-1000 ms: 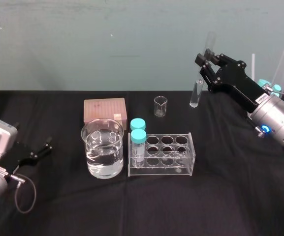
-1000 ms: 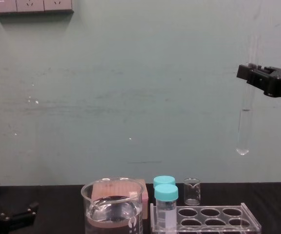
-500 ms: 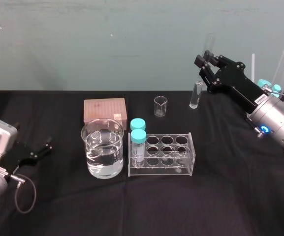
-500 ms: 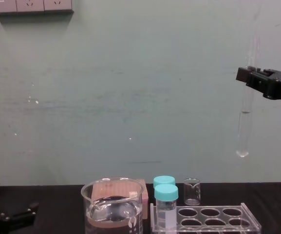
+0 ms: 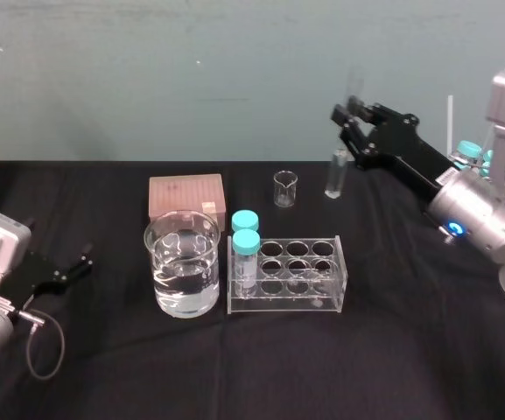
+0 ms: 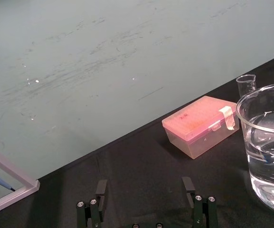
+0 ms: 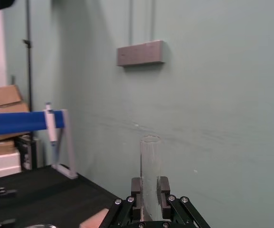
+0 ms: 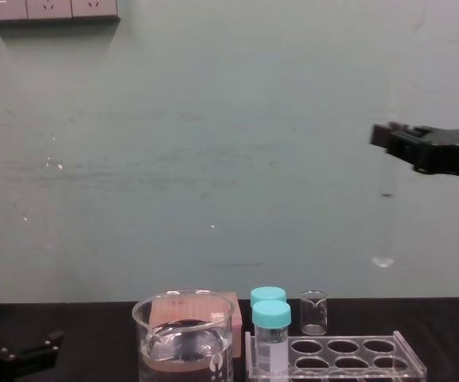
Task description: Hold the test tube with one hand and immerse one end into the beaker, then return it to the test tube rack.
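Test tube (image 5: 334, 178) is in the air, upright, rounded end down, high over the worktop (image 5: 392, 350). It sits behind and right of the test tube rack (image 5: 322, 302) and well apart from the beaker (image 5: 166, 289).

Progress: pickup done, tube is out of the rack. It's not over the beaker, and nothing touches the water. I read this as pre-dip, can't confirm. Left to do: carry across, lower one end into the water, lift out, seat it in a free rack hole. Two teal-capped vials (image 5: 246, 249) take the holes at the rack's beaker end.

Right claw (image 5: 348, 122): clamped on the tube's upper part, open rim sticking out above the fingers (image 7: 163, 186). Narrow gap, tube-wide.

Left claw (image 6: 146, 199): parked on the worktop at far left, fingers apart, holding nothing.
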Available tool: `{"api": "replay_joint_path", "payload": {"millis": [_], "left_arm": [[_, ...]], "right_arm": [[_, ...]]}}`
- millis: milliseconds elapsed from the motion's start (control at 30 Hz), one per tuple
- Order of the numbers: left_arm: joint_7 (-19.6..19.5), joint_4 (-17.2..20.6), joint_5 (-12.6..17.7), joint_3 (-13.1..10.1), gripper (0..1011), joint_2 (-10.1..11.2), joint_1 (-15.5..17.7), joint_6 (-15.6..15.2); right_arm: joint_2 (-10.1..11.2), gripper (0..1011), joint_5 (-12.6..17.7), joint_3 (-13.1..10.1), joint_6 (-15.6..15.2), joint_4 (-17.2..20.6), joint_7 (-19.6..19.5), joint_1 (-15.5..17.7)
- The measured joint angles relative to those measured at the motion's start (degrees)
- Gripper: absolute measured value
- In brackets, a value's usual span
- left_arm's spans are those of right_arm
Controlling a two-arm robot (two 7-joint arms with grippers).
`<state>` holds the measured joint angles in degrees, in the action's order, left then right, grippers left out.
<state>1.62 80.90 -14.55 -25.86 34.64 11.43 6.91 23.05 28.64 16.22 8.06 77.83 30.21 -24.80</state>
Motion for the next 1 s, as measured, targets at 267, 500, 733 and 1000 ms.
{"api": "replay_joint_path", "payload": {"millis": [267, 500, 733, 1000], "left_arm": [[0.00, 0.00, 0.00, 0.00, 1000, 0.00, 0.00, 0.00], [0.00, 0.00, 0.00, 0.00, 1000, 0.00, 0.00, 0.00], [0.00, 0.00, 0.00, 0.00, 1000, 0.00, 0.00, 0.00], [0.00, 0.00, 0.00, 0.00, 1000, 0.00, 0.00, 0.00]], "right_arm": [[-3.06, 225, 0.61, 3.83, 1.78, -2.05, 4.92, -4.39], [-6.36, 225, 3.30, 7.89, 2.84, -3.24, 10.23, -7.33], [-8.15, 225, 5.15, 11.28, 2.79, -4.87, 14.03, -8.84], [-9.14, 225, 5.58, 14.32, 2.53, -8.64, 15.39, -10.15]]}}
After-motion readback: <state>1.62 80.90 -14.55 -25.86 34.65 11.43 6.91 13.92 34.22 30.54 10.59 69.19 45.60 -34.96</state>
